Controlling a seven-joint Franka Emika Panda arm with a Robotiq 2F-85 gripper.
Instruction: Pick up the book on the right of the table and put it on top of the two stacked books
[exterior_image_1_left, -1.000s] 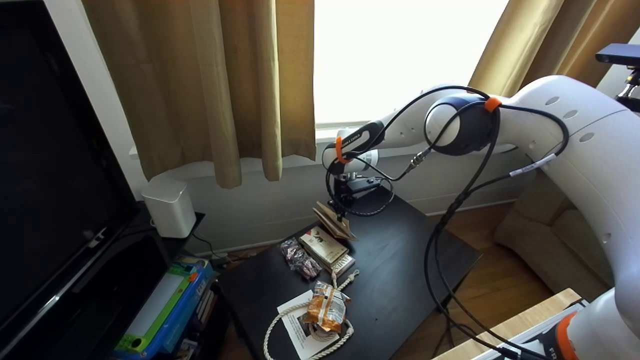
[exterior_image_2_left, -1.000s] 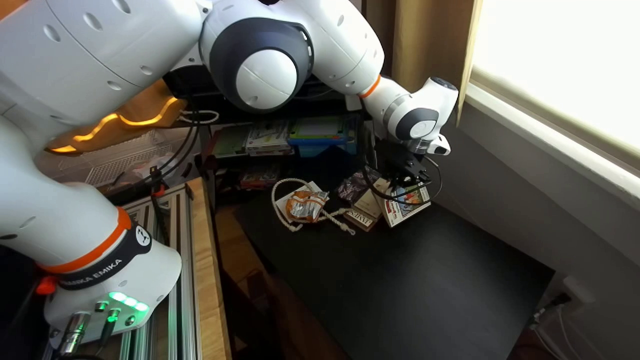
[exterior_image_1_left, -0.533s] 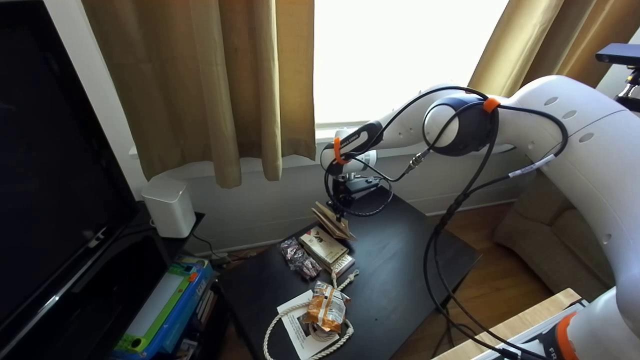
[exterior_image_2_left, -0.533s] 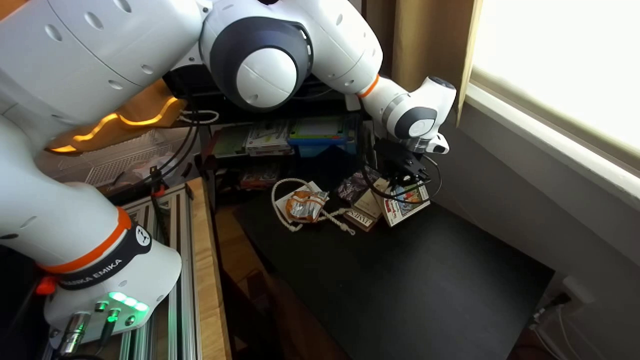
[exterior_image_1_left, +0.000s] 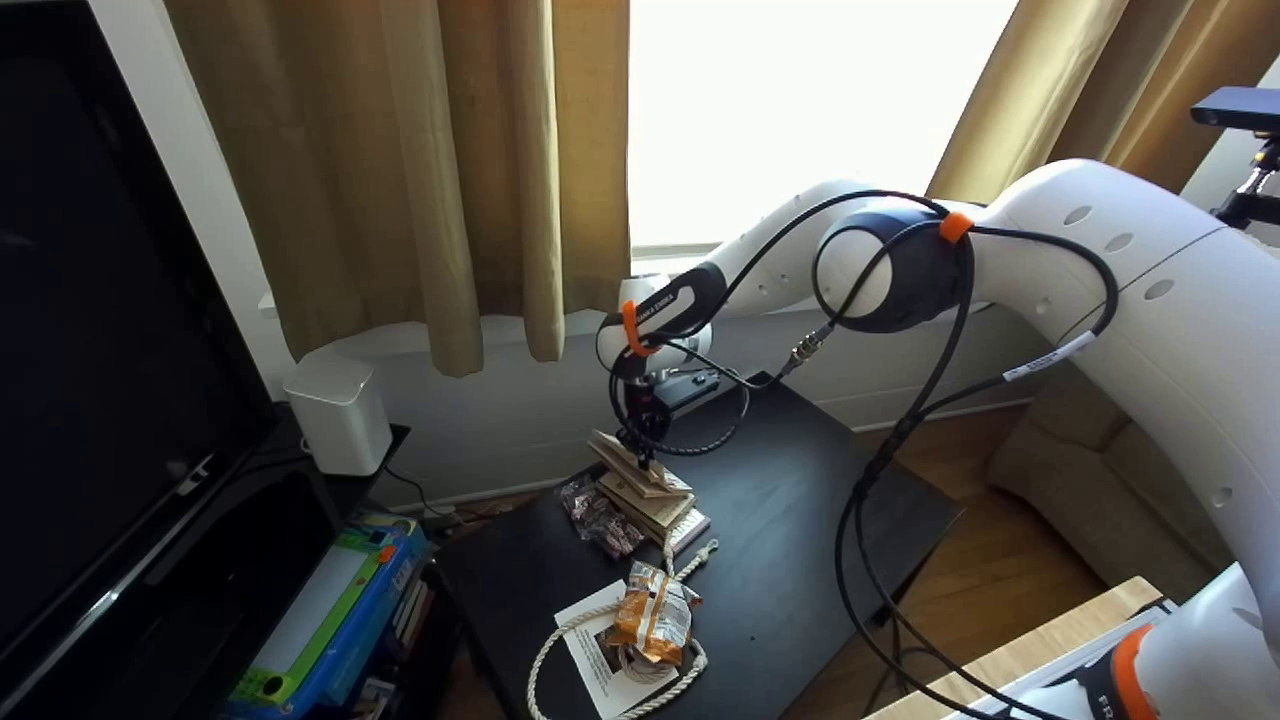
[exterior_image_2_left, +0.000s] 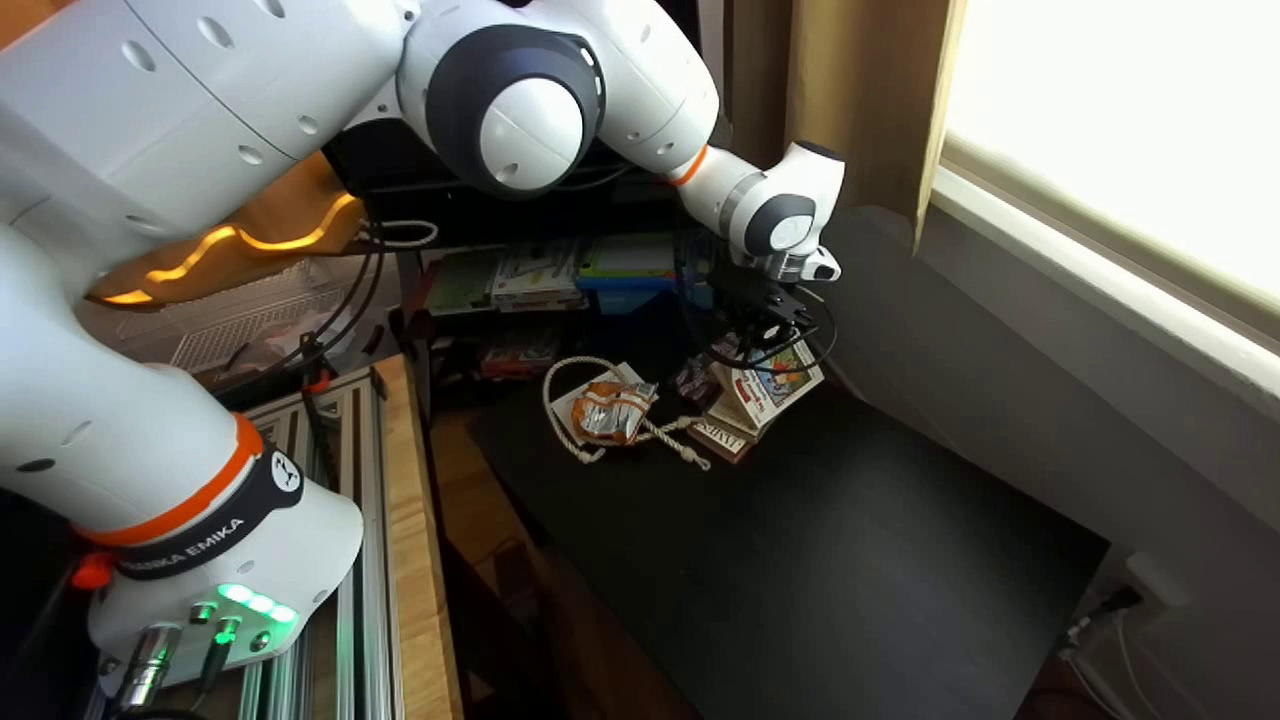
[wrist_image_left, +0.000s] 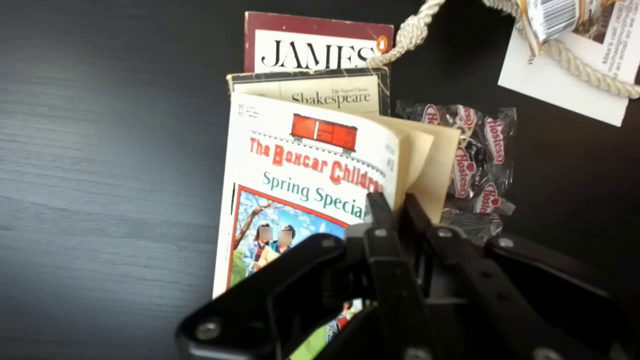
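The book (wrist_image_left: 300, 165), white with a colour picture panel, is titled "The Boxcar Children" in the wrist view. My gripper (wrist_image_left: 394, 205) is shut on part of it, and other pages splay open to the right. In both exterior views the book (exterior_image_1_left: 618, 458) (exterior_image_2_left: 768, 392) hangs tilted over the two stacked books (exterior_image_1_left: 688, 528) (exterior_image_2_left: 722, 436). The "James" book (wrist_image_left: 315, 50) and the "Shakespeare" book (wrist_image_left: 332, 92) show only their near ends in the wrist view. Whether the held book touches the pile is not clear. The black table (exterior_image_1_left: 800, 500) (exterior_image_2_left: 880, 560) lies beneath.
Clear Hostess wrappers (wrist_image_left: 485, 155) (exterior_image_1_left: 600, 515) lie beside the pile. An orange snack packet (exterior_image_1_left: 655, 615) and a rope (exterior_image_1_left: 540, 660) lie on a white sheet (exterior_image_1_left: 600, 670). The wall (exterior_image_2_left: 1000, 400) and window sill stand close behind the table.
My gripper has carried the book leftward in both exterior views. It was beside the stacked books and is now over them. The stacked books, wrappers and packet have not moved.
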